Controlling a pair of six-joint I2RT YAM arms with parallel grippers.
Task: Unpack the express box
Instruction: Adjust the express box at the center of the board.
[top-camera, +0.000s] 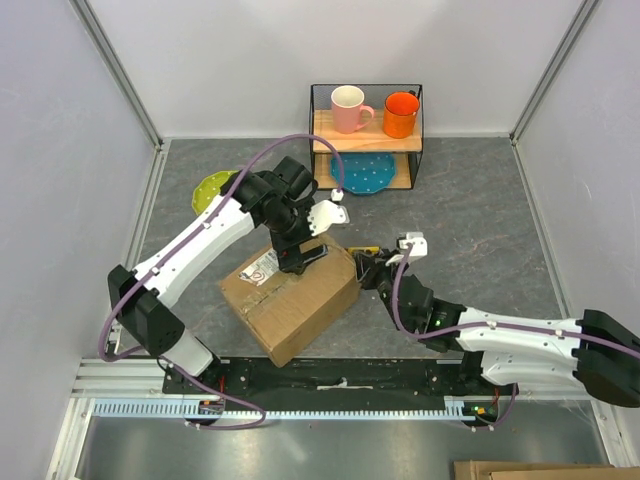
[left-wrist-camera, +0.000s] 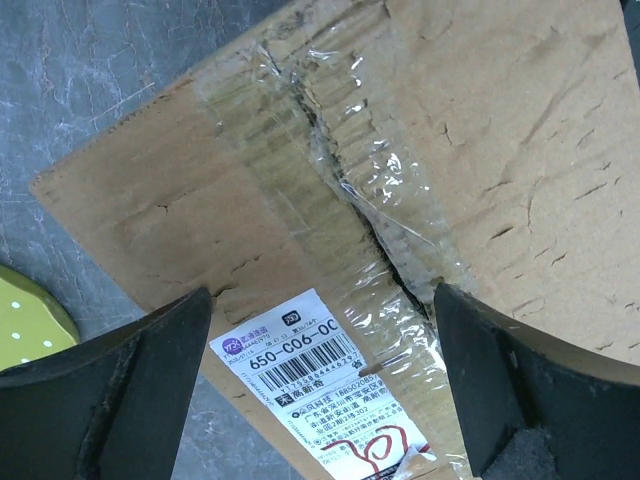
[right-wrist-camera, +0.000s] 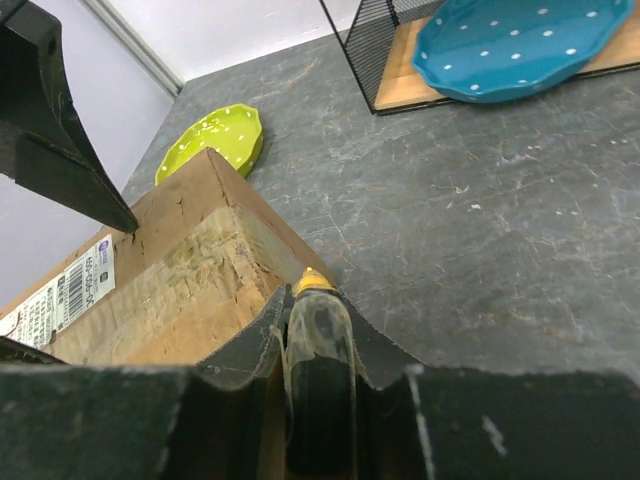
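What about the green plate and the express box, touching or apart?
Apart. The top view shows the green plate well clear of the express box; left wrist view shows table between them.

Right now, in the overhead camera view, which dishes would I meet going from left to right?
green plate → pink mug → orange mug. The blue plate spans under both mugs, so it is left out.
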